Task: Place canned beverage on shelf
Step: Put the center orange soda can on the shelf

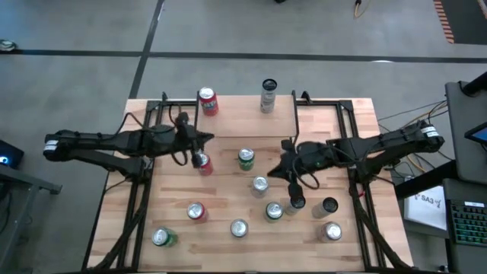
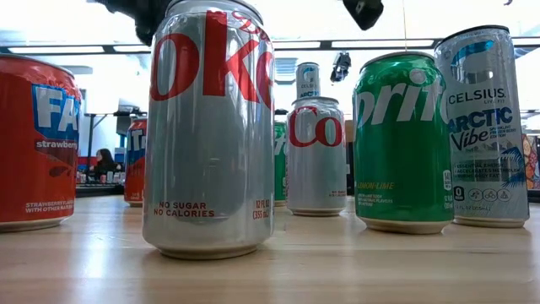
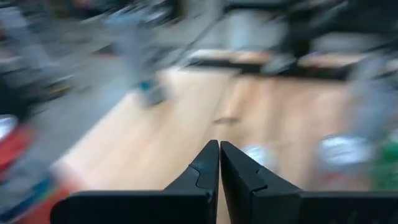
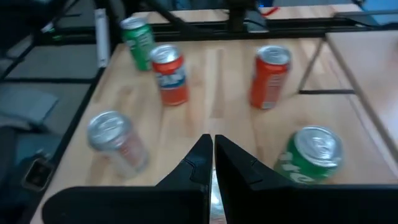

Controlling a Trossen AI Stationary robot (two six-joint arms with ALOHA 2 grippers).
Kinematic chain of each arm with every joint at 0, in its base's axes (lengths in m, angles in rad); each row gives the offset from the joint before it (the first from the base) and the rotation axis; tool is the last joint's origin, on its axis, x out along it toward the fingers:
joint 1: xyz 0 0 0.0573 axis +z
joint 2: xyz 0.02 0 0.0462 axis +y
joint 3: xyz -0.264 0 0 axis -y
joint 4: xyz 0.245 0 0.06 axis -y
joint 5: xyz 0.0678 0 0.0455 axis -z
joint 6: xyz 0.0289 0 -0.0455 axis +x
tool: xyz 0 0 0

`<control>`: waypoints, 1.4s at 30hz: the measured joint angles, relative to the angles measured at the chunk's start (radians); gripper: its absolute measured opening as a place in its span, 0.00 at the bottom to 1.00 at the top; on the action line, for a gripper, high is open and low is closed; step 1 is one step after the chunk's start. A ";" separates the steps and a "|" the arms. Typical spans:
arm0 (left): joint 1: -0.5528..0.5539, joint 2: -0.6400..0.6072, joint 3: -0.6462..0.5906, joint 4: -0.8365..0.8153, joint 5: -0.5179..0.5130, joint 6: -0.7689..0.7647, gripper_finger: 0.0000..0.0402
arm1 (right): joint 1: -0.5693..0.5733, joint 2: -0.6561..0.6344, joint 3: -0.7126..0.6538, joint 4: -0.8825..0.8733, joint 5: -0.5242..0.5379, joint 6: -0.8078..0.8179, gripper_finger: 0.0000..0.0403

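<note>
Both arms are held high over the tabletop (image 1: 217, 255) with nothing in them. The left gripper (image 3: 219, 144) has its fingers pressed together and sits near the shelf's left front corner, well above a red can (image 1: 202, 161). The right gripper (image 4: 211, 138) is pressed together too, over the right middle of the tabletop and pointing in at the cluster of cans. With both closed and empty, I'd say no can is picked yet; a gripper has to spread before it can take one.

The shelf (image 1: 240, 118) stands along the far edge of the tabletop, raised on thin black legs. It carries 2 cans: a red one (image 1: 207, 101) at its left end and a tall silver-and-black one (image 1: 268, 95) toward its right. The board between them is bare, which looks like the natural spot for the next can.

About 10 more cans stand upright and scattered on the tabletop in front of the shelf, apart from each other, so fingers could probably get around any one. From table height, a Diet Coke (image 2: 208, 127) stands nearest, with a strawberry Fanta (image 2: 34, 139), a Sprite (image 2: 403, 139) and a Celsius (image 2: 488, 127) beside it. I cannot tell whether any is opened.
</note>
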 joint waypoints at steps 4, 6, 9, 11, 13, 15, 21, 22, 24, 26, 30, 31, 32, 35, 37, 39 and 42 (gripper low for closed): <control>0.032 0.012 -0.002 -0.022 -0.157 0.093 0.00 | 0.043 0.000 0.000 -0.010 0.000 -0.040 0.02; 0.071 0.022 -0.002 -0.018 -0.112 0.132 0.00 | 0.051 0.000 0.000 -0.021 0.000 -0.055 0.02; 0.154 0.039 0.003 -0.009 0.018 0.153 0.00 | 0.051 0.000 0.000 -0.039 0.001 -0.063 0.02; 0.211 0.052 0.003 -0.009 0.059 0.154 0.00 | 0.050 0.000 0.000 -0.043 0.001 -0.075 0.02; 0.261 0.064 0.003 -0.014 0.086 0.160 0.00 | 0.046 0.000 0.000 -0.043 0.001 -0.083 0.02; 0.302 0.075 0.003 -0.014 0.109 0.173 0.00 | 0.043 -0.001 0.000 -0.044 0.000 -0.083 0.02; 0.380 0.117 0.003 -0.002 0.152 0.204 0.00 | 0.037 -0.002 0.000 -0.045 0.001 -0.100 0.02; 0.390 0.122 0.003 0.011 0.151 0.211 0.00 | 0.034 -0.002 0.000 -0.045 0.001 -0.100 0.02; 0.409 0.137 0.003 0.039 0.151 0.225 0.00 | 0.024 -0.002 0.000 -0.045 0.000 -0.101 0.02; 0.424 0.148 0.003 0.065 0.151 0.231 0.00 | 0.015 -0.002 0.000 -0.045 0.002 -0.101 0.02; 0.458 0.166 0.003 0.093 0.151 0.231 0.00 | 0.003 -0.002 0.000 -0.045 0.003 -0.100 0.02; 0.466 0.171 0.003 0.095 0.153 0.231 0.00 | 0.003 -0.002 0.000 -0.045 0.003 -0.100 0.02; 0.474 0.176 0.003 0.100 0.152 0.231 0.00 | 0.003 -0.002 0.000 -0.045 0.003 -0.102 0.02; 0.495 0.190 0.003 0.108 0.152 0.230 0.00 | 0.003 -0.002 0.000 -0.045 0.002 -0.109 0.02; 0.506 0.199 0.003 0.115 0.150 0.227 0.00 | 0.003 -0.002 0.000 -0.045 0.002 -0.109 0.02; 0.512 0.206 0.003 0.120 0.149 0.222 0.00 | 0.003 -0.002 0.000 -0.045 0.002 -0.109 0.02; 0.512 0.212 0.003 0.120 0.148 0.211 0.00 | 0.003 -0.002 0.000 -0.045 0.002 -0.108 0.02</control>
